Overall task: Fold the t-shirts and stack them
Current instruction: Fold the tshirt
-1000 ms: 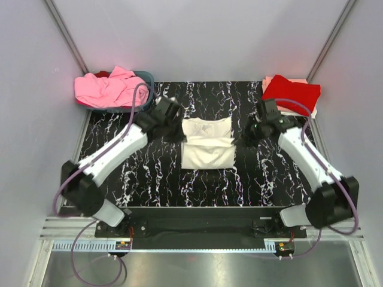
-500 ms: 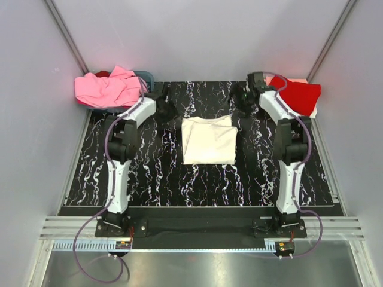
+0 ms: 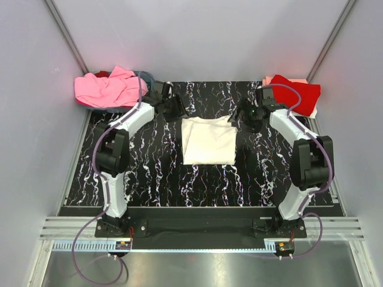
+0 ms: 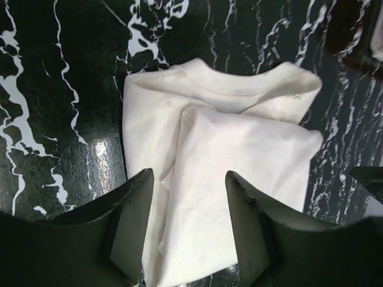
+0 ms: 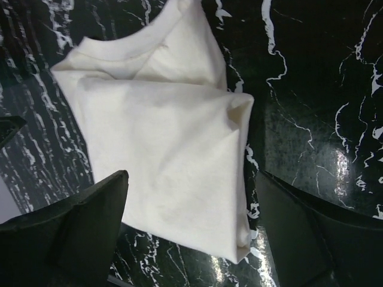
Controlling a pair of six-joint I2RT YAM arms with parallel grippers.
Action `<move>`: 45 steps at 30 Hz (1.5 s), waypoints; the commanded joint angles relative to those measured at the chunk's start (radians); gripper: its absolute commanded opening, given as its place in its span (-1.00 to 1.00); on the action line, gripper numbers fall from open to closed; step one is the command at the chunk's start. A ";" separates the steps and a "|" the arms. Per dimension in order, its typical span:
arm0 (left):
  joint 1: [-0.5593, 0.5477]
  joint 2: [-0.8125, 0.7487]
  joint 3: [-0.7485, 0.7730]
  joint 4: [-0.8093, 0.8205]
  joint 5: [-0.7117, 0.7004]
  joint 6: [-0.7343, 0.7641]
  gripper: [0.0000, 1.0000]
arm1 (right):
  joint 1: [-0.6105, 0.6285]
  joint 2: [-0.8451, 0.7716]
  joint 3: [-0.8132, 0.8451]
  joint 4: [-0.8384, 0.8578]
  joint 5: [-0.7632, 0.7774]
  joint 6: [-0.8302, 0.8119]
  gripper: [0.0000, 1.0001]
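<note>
A cream-white t-shirt (image 3: 208, 140) lies folded into a rectangle on the middle of the black marbled table, collar at the far edge. My left gripper (image 3: 178, 109) hovers off its far left corner and my right gripper (image 3: 242, 115) off its far right corner. In the left wrist view the shirt (image 4: 227, 155) lies below the left gripper (image 4: 188, 176), whose jaws stand apart and hold nothing. The right wrist view shows the shirt (image 5: 161, 137) under the wide-open right gripper (image 5: 191, 174). Neither gripper touches the cloth.
A pink t-shirt (image 3: 108, 88) is heaped in a blue-grey basket (image 3: 148, 78) at the far left corner. A folded red t-shirt (image 3: 293, 94) rests on a pale peach one (image 3: 272, 79) at the far right corner. Grey walls enclose the table (image 3: 149, 173).
Both grippers were shut at the shirt's sides a second ago; they carried a fold to the far edge, opened and let go. The shirt is now a flat rectangle.
</note>
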 commanded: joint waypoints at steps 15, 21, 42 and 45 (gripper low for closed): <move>-0.023 0.149 -0.003 0.111 0.124 0.070 0.04 | -0.017 0.219 0.027 0.090 -0.017 -0.027 0.22; -0.023 0.166 -0.011 0.125 0.141 0.080 0.04 | -0.021 0.251 0.038 0.108 -0.036 -0.021 0.01; -0.030 0.203 0.012 0.177 0.202 0.087 -0.07 | -0.027 0.239 0.032 0.142 -0.049 -0.038 -0.90; -0.036 0.215 0.013 0.188 0.211 0.087 -0.08 | -0.027 0.245 0.027 0.146 -0.053 -0.035 -0.92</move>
